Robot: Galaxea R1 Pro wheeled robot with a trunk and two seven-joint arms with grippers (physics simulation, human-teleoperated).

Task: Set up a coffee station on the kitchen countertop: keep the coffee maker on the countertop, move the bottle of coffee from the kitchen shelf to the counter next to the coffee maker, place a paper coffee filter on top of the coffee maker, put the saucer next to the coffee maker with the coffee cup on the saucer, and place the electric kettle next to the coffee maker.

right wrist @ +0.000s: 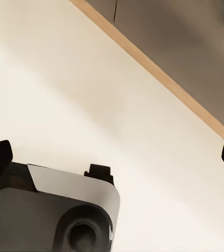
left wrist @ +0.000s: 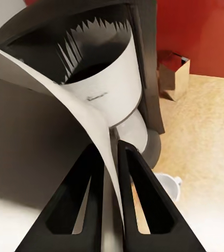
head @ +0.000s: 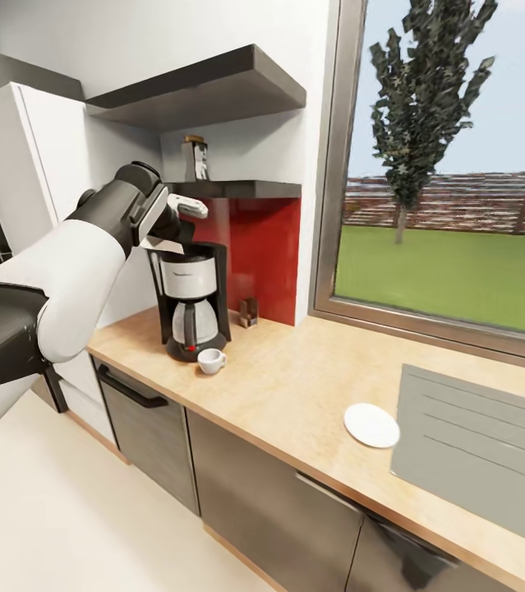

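Note:
The coffee maker (head: 188, 300) stands on the kitchen countertop (head: 295, 386) by the red backsplash. My left gripper (head: 181, 217) hovers just above its top, shut on the white paper coffee filter (head: 190, 205). In the left wrist view the filter (left wrist: 64, 100) runs out from between the black fingers (left wrist: 143, 189) over the coffee maker (left wrist: 109, 89). The coffee cup (head: 210, 359) sits in front of the machine. The saucer (head: 371, 425) lies apart, near the sink. The bottle of coffee (head: 195, 159) stands on the kitchen shelf (head: 241, 189). My right gripper (right wrist: 113, 157) is open over the floor.
A small tan box (head: 249, 312) sits against the backsplash right of the coffee maker. The steel sink (head: 484, 444) fills the counter's right end, under a large window. A second shelf (head: 204, 94) hangs higher up. A white tall cabinet (head: 24, 156) stands left of the counter.

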